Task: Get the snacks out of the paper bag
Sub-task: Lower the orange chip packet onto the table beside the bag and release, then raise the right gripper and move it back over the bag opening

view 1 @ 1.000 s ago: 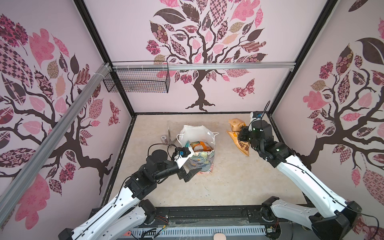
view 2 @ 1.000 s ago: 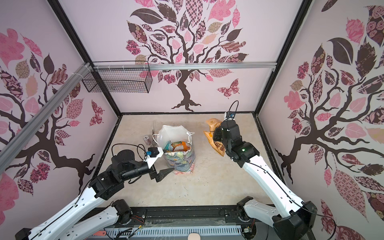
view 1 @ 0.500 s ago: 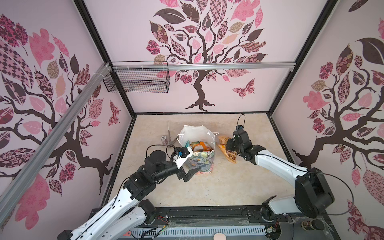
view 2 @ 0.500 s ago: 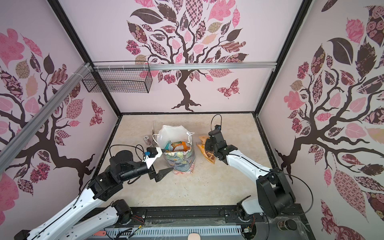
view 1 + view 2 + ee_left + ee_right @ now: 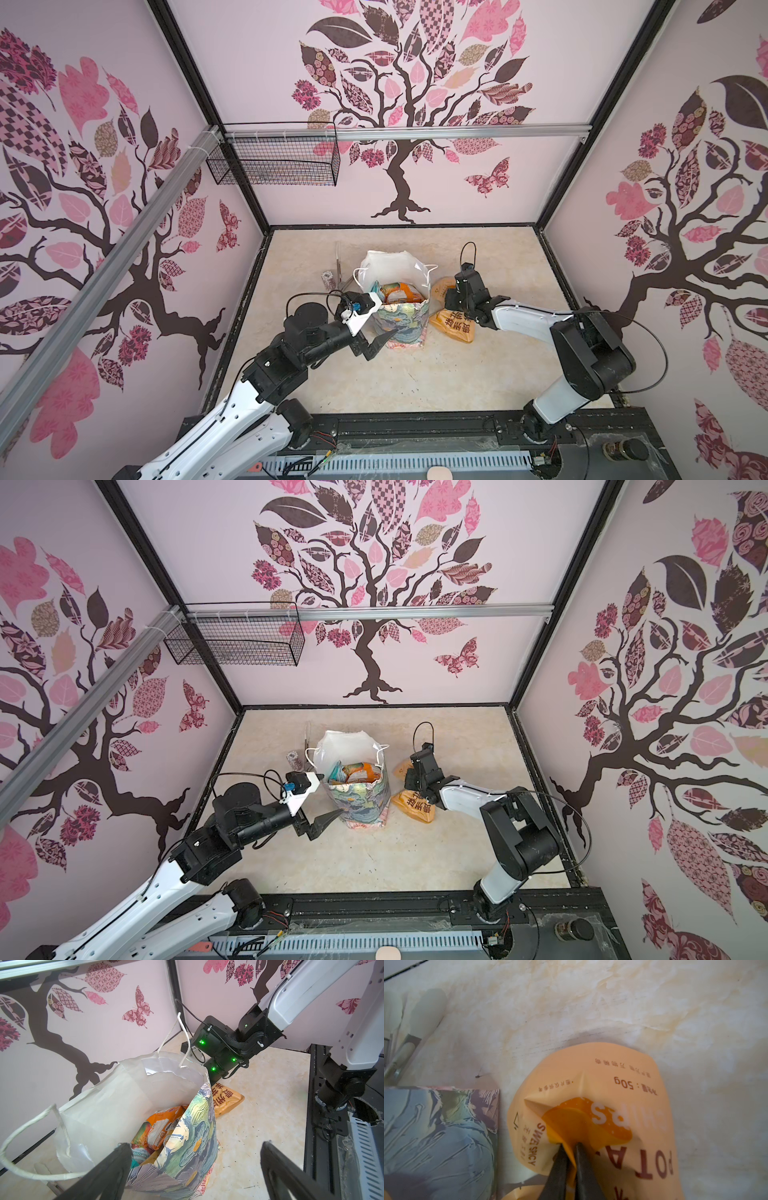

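The orange packet (image 5: pixel 455 328), probably light, crinkly and slippery, lies on the worktop (image 5: pixel 478 374) at 3 o'clock of the paper bag (image 5: pixel 403 324), a fold pinched by the right pincer (image 5: pixel 570 1146), while the left pincer (image 5: pixel 196 1145) stands wide open.

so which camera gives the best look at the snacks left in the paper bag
The left wrist view: it looks down into the open paper bag, showing the snacks large and close. Both top views show them small at the bag's mouth. The right wrist view shows only the bag's outer wall, no contents.
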`<state>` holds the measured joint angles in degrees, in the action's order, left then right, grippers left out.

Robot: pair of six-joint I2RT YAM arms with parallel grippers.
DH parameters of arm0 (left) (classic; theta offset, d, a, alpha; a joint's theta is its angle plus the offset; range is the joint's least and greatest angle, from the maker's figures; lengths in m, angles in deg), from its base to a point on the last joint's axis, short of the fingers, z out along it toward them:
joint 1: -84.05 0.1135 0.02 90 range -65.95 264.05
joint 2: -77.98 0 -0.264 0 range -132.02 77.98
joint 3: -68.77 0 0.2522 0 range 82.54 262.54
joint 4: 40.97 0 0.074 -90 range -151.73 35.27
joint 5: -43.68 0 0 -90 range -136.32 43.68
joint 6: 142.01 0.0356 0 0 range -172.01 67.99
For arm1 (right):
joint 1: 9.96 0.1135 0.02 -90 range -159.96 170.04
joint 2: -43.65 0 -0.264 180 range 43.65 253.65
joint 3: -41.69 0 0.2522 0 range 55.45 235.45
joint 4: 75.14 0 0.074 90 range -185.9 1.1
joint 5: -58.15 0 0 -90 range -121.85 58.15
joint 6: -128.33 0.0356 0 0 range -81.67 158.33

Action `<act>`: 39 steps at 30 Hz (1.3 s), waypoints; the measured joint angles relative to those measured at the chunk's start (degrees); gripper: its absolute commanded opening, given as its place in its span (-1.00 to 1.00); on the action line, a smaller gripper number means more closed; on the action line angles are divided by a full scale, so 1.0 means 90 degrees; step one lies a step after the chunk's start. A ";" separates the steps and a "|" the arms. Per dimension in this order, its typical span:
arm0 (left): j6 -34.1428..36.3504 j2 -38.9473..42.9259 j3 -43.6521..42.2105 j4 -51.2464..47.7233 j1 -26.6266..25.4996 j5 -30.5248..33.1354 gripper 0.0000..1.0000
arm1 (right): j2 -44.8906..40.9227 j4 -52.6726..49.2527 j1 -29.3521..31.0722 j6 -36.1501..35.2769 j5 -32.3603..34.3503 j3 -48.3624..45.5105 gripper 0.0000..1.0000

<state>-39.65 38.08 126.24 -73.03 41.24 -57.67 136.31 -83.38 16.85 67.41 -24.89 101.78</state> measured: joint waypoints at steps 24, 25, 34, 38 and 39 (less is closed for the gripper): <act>0.0134 0.0100 0.0000 0.0000 0.0000 0.0452 0.96 | -0.1899 -0.1545 0.0000 -0.0362 -0.0005 0.0306 0.98; 0.0134 0.0124 0.0000 -0.0002 0.0002 0.0498 0.96 | -0.2025 -0.1598 0.0000 -0.0381 -0.0005 0.0410 0.98; 0.0141 0.0505 -0.0002 0.0024 0.0015 0.1001 0.96 | -0.3339 -0.1532 0.0000 -0.0386 -0.0469 0.1430 0.98; 0.0141 0.0726 -0.0007 0.0078 0.0085 0.1338 0.96 | -0.3376 -0.1491 0.0000 -0.0369 -0.1018 0.2149 0.96; 0.0141 0.0772 -0.0010 0.0104 0.0102 0.1413 0.96 | -0.3330 -0.1506 0.0002 -0.0369 -0.1163 0.2331 0.96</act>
<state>-38.38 45.03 126.15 -72.09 42.16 -44.95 106.35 -96.93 16.87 64.09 -35.36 122.76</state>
